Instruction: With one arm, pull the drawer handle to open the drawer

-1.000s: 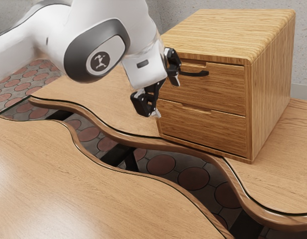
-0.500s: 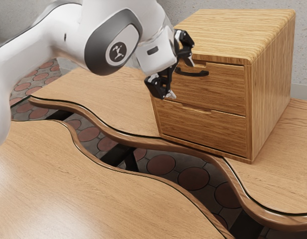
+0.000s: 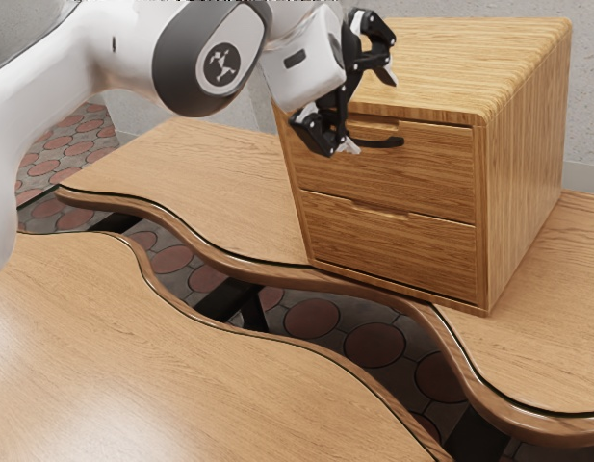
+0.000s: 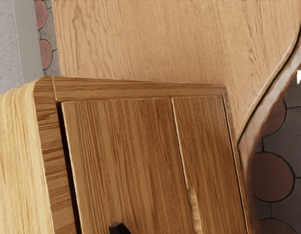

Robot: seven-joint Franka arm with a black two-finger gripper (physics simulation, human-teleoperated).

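A wooden cabinet [image 3: 508,164] with two drawers stands on the table. Its top drawer [image 3: 412,173] carries a black handle [image 3: 381,143] and sits flush with the cabinet front. My gripper [image 3: 362,96] is open in front of that drawer's upper left corner. One finger [image 3: 375,43] is up at the cabinet's top edge, and the other finger [image 3: 330,133] is by the handle's left end. Nothing is held. The wrist view looks onto the top drawer [image 4: 121,165], with the tip of the black handle [image 4: 118,228] just under the hand.
The lower drawer [image 3: 393,245] has a small notch in its top edge and is shut. The curved wooden table [image 3: 210,192] has a winding gap [image 3: 306,313] showing the tiled floor. The arm [image 3: 181,48] comes in from the upper left.
My hand has risen and moved toward the exterior view's right, from the cabinet's lower left front edge up to the top drawer's handle. The fingers stayed open. The drawer has not moved.
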